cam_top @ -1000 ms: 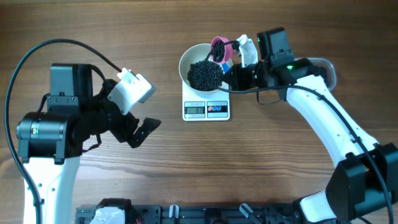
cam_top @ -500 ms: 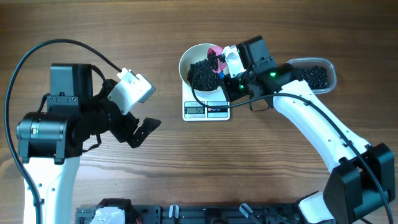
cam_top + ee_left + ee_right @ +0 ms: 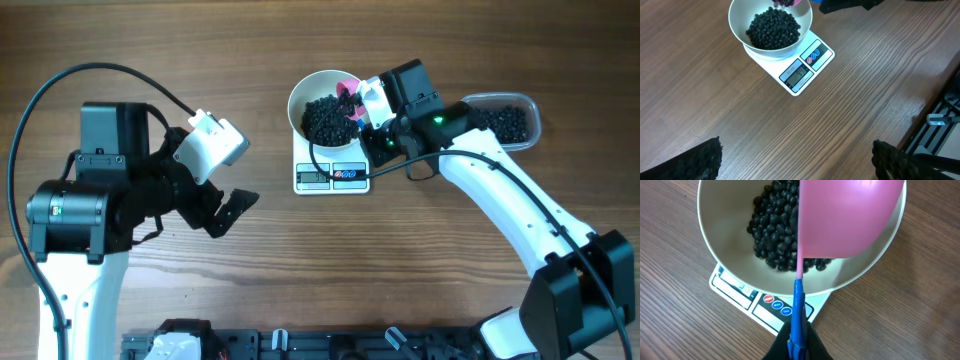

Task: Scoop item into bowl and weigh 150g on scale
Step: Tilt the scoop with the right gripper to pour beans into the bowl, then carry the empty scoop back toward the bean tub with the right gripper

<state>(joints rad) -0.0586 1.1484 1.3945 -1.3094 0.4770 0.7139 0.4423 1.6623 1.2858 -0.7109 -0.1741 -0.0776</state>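
Overhead, the white bowl (image 3: 298, 108) sat on the scale (image 3: 332, 177) at the middle of the surface, with the black beans (image 3: 325, 118) heaped inside it. The right jaws were pressed together on the blue handle (image 3: 798, 315) of a pink scoop (image 3: 348, 90). The right wrist view showed that handle running straight out from the jaws to the scoop, which was tipped on edge over the bowl's near rim. From the right jaws the bowl lay at about 10 o'clock, just beside them, with the handle's long axis pointing the same way. The clear tub (image 3: 535, 115) of spare beans lay at 3 o'clock from the bowl, beyond the right wrist. The right arm was by far the nearer to both. The left jaws stood spread wide and empty at 9 o'clock from the scale, well apart from it, their fingertips (image 3: 705, 160) at the bottom corners of the left wrist view. The display was too small to read with confidence. A second earlier the right arm had covered the tub and held the scoop at the bowl's 1 o'clock rim. It had since swung in over the bowl, baring the tub, while the left arm had not moved.
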